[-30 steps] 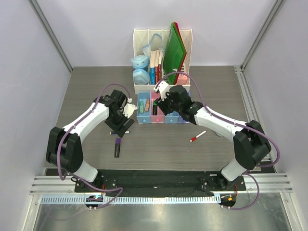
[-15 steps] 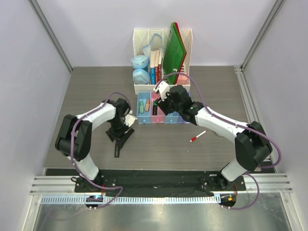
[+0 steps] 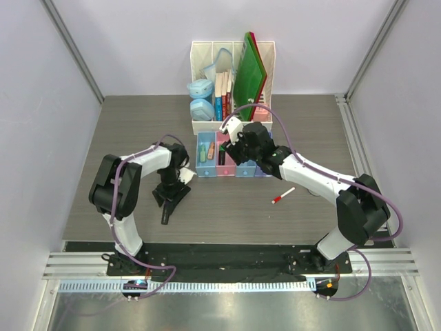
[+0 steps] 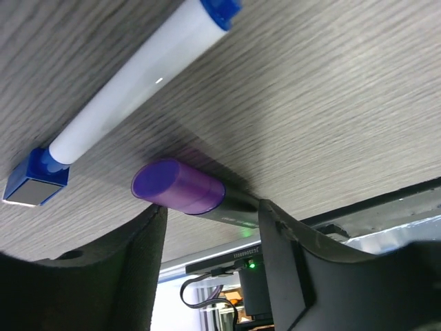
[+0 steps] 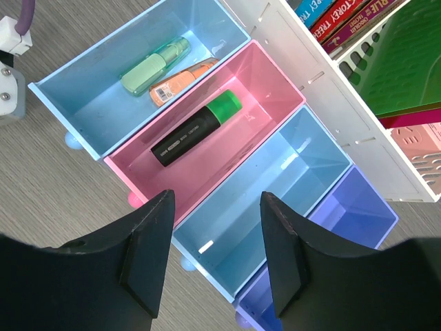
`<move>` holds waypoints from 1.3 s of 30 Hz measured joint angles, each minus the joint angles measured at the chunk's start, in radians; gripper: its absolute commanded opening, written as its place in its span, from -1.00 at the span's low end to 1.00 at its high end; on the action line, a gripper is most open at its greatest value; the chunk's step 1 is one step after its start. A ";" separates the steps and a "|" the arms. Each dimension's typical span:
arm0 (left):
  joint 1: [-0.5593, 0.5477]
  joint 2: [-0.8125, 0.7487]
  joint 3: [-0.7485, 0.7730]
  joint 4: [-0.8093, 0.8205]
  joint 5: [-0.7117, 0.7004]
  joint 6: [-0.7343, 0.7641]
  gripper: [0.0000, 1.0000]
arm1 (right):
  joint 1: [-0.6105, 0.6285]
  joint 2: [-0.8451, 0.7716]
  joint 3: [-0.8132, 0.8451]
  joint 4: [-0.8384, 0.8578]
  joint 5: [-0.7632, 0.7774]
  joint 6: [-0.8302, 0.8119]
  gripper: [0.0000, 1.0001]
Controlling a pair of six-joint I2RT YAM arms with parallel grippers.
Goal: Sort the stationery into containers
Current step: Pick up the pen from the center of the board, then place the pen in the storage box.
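My left gripper (image 3: 170,199) is open and low over the table, its jaws on either side of a black marker with a purple end (image 4: 180,188), which lies flat (image 3: 166,216). A white pen with blue caps (image 4: 131,79) lies just beyond it. My right gripper (image 5: 215,200) is open and empty above the row of trays. The first light blue tray (image 5: 89,103) holds a mint highlighter (image 5: 153,66) and an orange piece (image 5: 180,80). The pink tray (image 5: 269,93) holds a black marker with a green end (image 5: 196,128). The second light blue tray (image 5: 289,172) and the purple tray (image 5: 351,207) look empty. A red-capped pen (image 3: 283,195) lies to the right.
A tall white file rack (image 3: 207,52) with books, green folders and two pale blue cases (image 3: 200,98) stands right behind the trays. Metal frame posts run along both sides of the table. The black base rail lies at the near edge.
My left gripper has moved toward the near edge and lowered around the purple-ended marker, its arm folding in. The right arm has stayed still over the trays.
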 measured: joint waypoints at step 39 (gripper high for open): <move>-0.002 -0.227 0.187 0.045 0.184 0.027 -1.00 | 0.013 -0.045 -0.001 0.009 0.124 -0.031 0.16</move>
